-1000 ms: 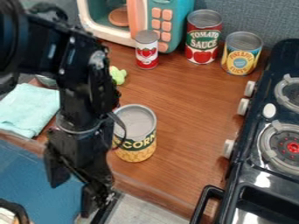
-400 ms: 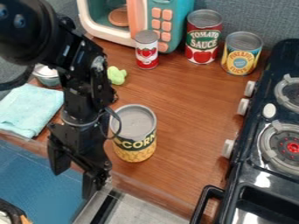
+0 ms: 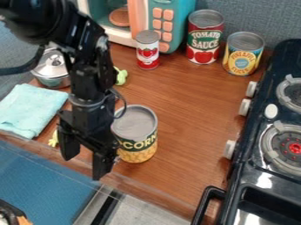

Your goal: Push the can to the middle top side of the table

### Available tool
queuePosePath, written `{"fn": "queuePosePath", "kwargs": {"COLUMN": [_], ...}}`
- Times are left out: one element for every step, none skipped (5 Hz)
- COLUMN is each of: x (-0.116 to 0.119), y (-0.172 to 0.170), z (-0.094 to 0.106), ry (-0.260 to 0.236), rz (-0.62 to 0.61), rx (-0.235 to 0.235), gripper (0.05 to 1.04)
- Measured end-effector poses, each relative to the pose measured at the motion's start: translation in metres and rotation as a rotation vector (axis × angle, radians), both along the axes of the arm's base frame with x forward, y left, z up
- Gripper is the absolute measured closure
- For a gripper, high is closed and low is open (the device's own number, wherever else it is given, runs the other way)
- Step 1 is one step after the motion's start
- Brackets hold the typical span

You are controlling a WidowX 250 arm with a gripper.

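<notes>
The black gripper's two fingers stand apart, released, with nothing between them; the gripper (image 3: 86, 160) hangs over the counter's near edge. Just beside it, on the side toward the stove (image 3: 267, 173), the task's can (image 3: 140, 143) stands upright on the wooden counter (image 3: 191, 105) (whether gripper and can touch, one cannot tell). Behind the gripper lie a pale teal cloth (image 3: 29, 110) and a lidded metal pot (image 3: 52, 70). Farther back, three other cans (image 3: 205, 39) stand upright near the toy microwave (image 3: 187, 9).
</notes>
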State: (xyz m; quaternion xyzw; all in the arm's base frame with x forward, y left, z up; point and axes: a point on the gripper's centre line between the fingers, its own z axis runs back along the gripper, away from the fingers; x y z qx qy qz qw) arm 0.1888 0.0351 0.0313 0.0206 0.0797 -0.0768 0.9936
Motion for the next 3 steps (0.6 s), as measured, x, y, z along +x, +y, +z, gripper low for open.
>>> {"fn": "queuePosePath", "kwargs": {"x": [0.009,0.015,0.018], "y": [-0.013,-0.026,-0.035], "z": [0.015,0.025,0.022], "ry": [0.011,0.001,-0.019], "rz": [0.009,-0.008,-0.033], "rx": [-0.073,-0.107,-0.102], "gripper": [0.084,0.084,0.084]}}
